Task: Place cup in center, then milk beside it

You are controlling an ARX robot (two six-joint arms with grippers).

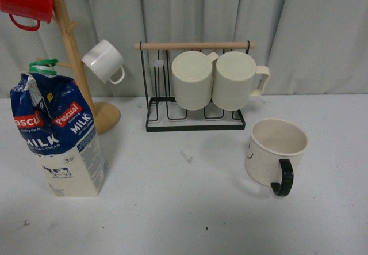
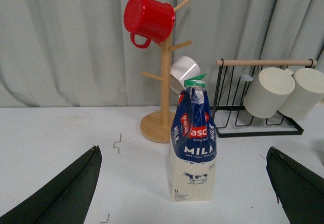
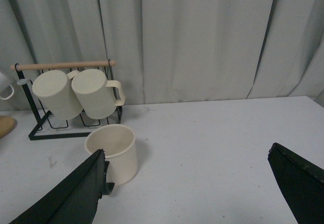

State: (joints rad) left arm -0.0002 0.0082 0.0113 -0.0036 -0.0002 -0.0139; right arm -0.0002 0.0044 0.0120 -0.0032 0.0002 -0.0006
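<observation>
Nothing is placed yet: the cup (image 1: 279,151) stands right and the milk (image 1: 57,134) left of the center (image 1: 185,171), while the left gripper (image 2: 183,150) and right gripper (image 3: 187,150) gape wide, empty.

Upper left of the front view: red mug (image 1: 26,0) hung on a wooden mug tree (image 1: 76,65), cut off by the frame edge. Small white cup (image 1: 102,60) tilted on a lower peg. Upper centre: black wire rack (image 1: 195,126) with a wooden bar (image 1: 194,45) on top, holding two ribbed cream mugs (image 1: 192,79) side by side and touching. Grey curtain (image 1: 310,30) behind, white table (image 1: 172,214) below.
</observation>
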